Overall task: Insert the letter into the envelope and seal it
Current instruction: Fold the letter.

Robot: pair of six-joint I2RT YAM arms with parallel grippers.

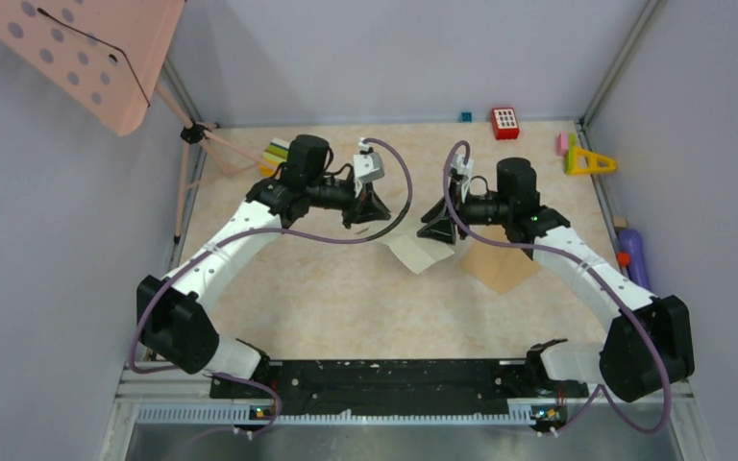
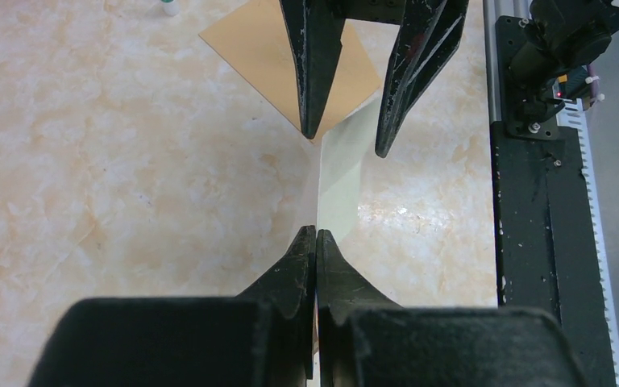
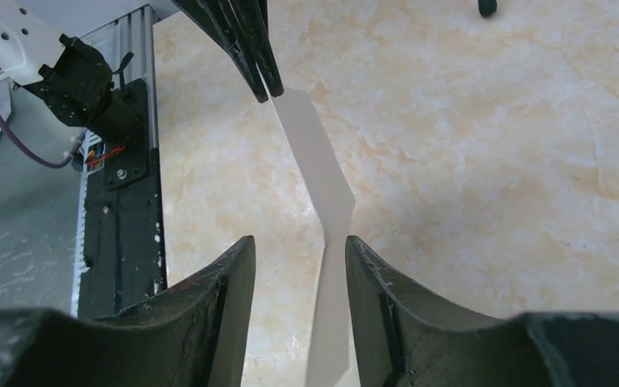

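Watching from beside the worktop [image 1: 346, 298], I'd say the risk lies in how little is holding the letter [image 3: 322, 173]. The envelope [image 2: 258, 48] lies flat under and just beyond the right gripper [image 3: 298, 242], and I cannot tell whether its flap is up. The pale letter stands on edge in the air between the two grippers, with a kink close to the right one. Gripped at one end only, it could droop, twist or slide free and land beside the envelope instead of in it. If the right gripper closes on that kink, I'd expect a crease, and any pull between the arms might tear the sheet.

The left gripper [image 2: 316, 234] is pressed tight together, pinching the letter's near end. The right gripper is spread partway; the far end runs through the gap, close to both fingers, and I cannot see either one pressing on it.
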